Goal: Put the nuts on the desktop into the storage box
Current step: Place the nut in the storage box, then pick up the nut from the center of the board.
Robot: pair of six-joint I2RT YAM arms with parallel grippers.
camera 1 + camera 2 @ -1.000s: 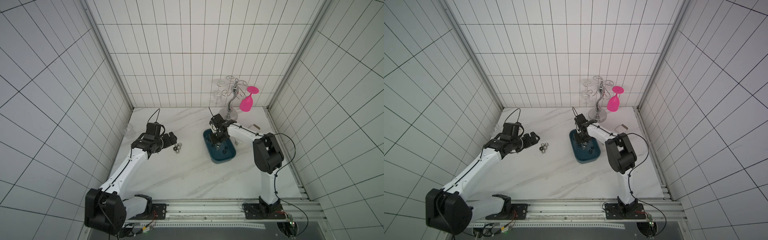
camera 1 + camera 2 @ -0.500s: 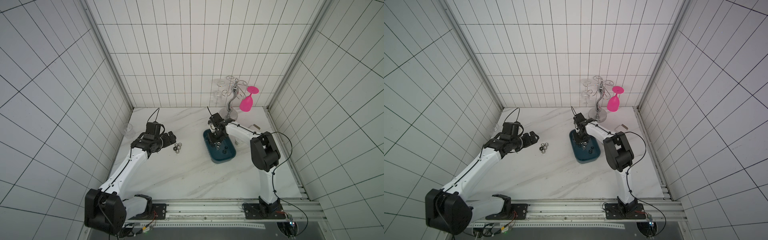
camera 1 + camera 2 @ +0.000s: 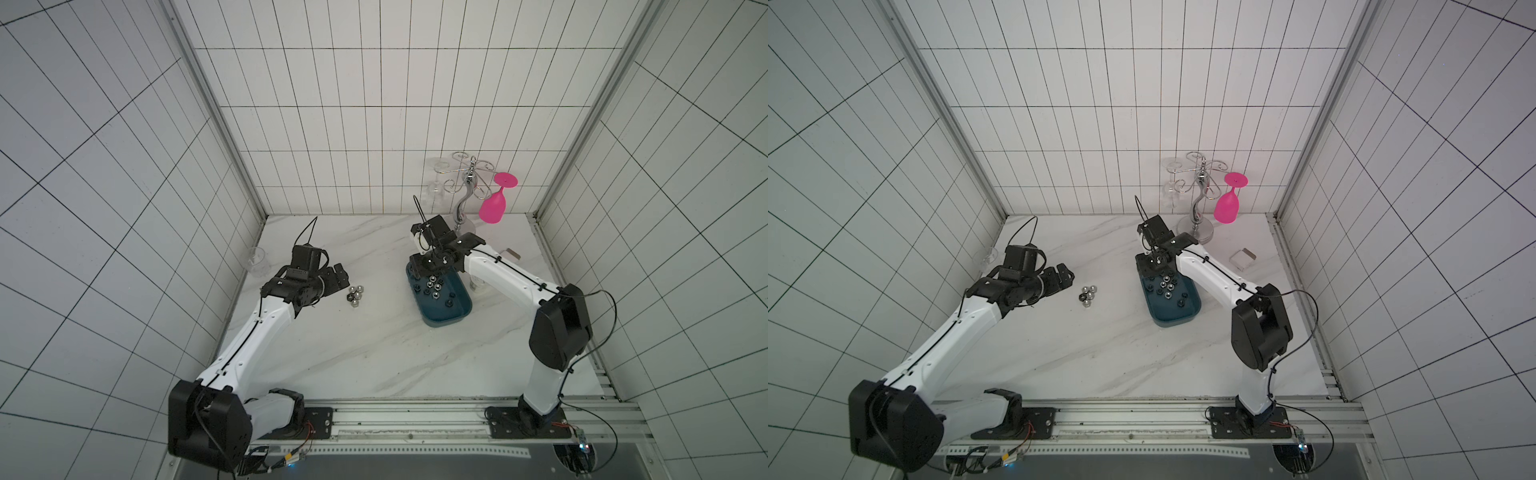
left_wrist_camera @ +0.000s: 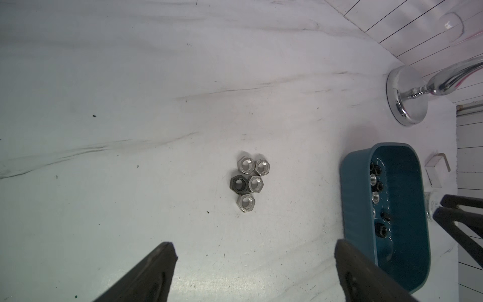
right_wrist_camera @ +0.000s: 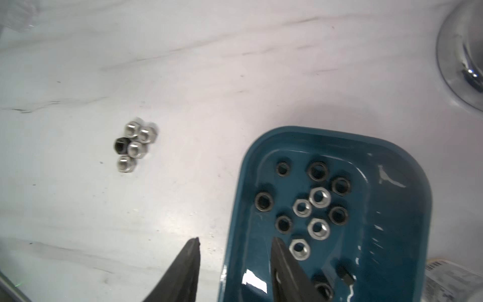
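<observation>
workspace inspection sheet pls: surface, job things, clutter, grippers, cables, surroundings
surface: white marble desktop, faint scuffs.
job's things: five nuts clustered on the desktop, four silver, one black; storage box holds other nuts.
clutter: glass rack, pink glass, white block, clear cup.
grippers: left gripper open, facing the cluster; right gripper open, empty, at the box's edge.
cables: black loops at both wrists.
surroundings: white tiled walls, base rail.
</observation>
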